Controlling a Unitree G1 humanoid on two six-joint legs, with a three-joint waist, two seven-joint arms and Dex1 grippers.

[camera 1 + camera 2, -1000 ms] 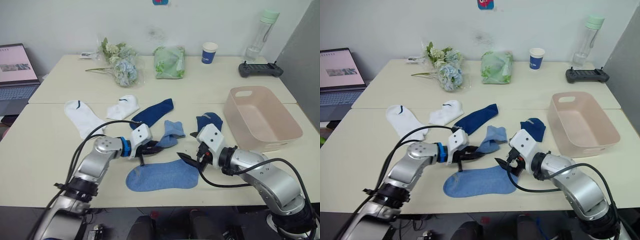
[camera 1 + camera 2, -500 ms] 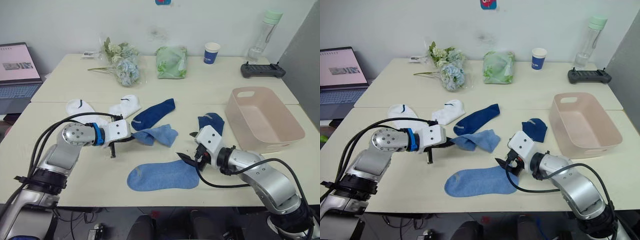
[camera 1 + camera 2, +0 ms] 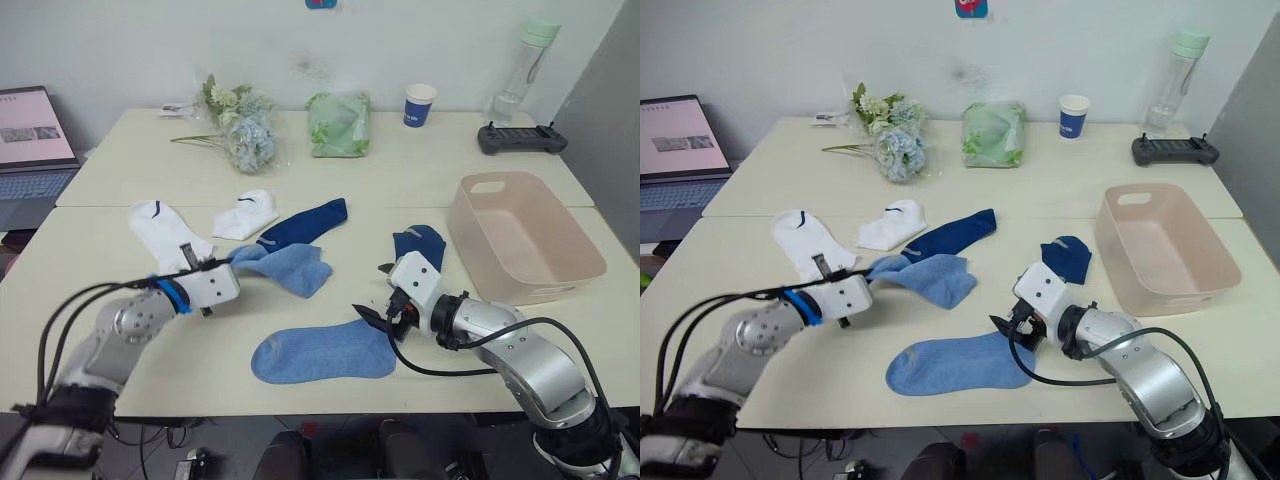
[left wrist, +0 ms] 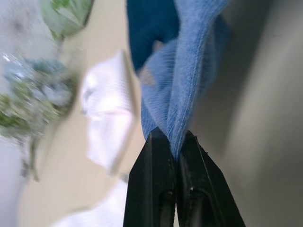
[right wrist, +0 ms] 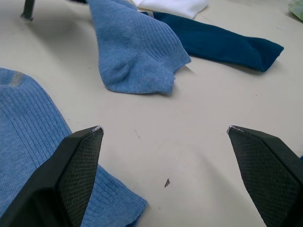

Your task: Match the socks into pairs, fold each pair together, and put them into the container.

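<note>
Two light blue socks (image 3: 322, 353) (image 3: 292, 268), two navy socks (image 3: 302, 223) (image 3: 418, 243) and two white socks (image 3: 163, 232) (image 3: 248, 213) with dark cuff marks; pale pink container (image 3: 560, 268); blue-and-white cup (image 3: 420, 104).

Socks (image 3: 300, 268) mid-table; container (image 3: 525, 240) at right; cup (image 3: 419, 105), flowers (image 3: 238, 125) behind.

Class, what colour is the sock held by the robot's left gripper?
Light blue sock, clearest in the left wrist view, clamped in the left gripper.
</note>
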